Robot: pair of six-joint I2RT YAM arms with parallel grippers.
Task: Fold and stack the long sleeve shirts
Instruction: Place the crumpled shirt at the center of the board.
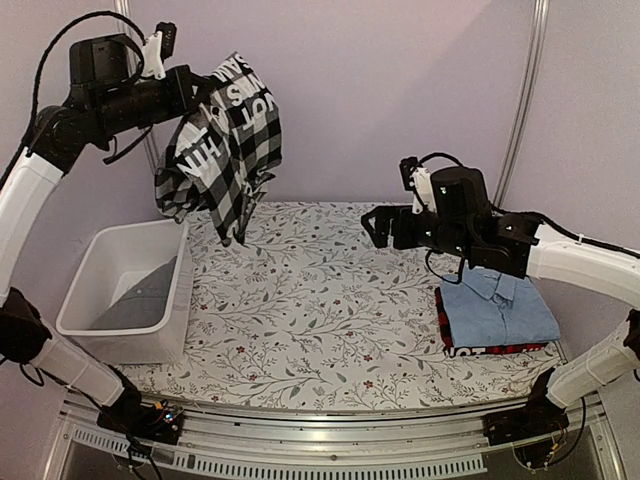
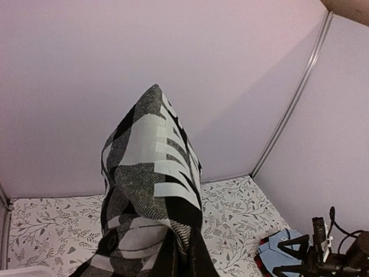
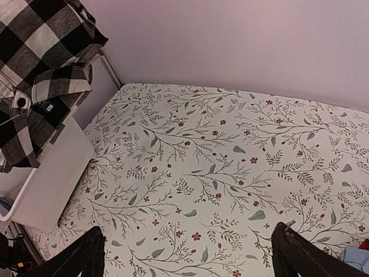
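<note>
While the light blue shirt (image 1: 497,305) lies folded on the red-and-black shirt (image 1: 490,350) at the right of the worktop (image 1: 320,310), my right tool (image 1: 375,228) hangs wide open just beyond. Farther back left, my left tool (image 1: 203,95) holds the checked shirt (image 1: 225,150) aloft.

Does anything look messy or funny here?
Yes. The checked shirt hangs crumpled from the left hand, high above the table, its lettering upside down. The blue shirt lies neatly folded on the red-and-black shirt.
</note>
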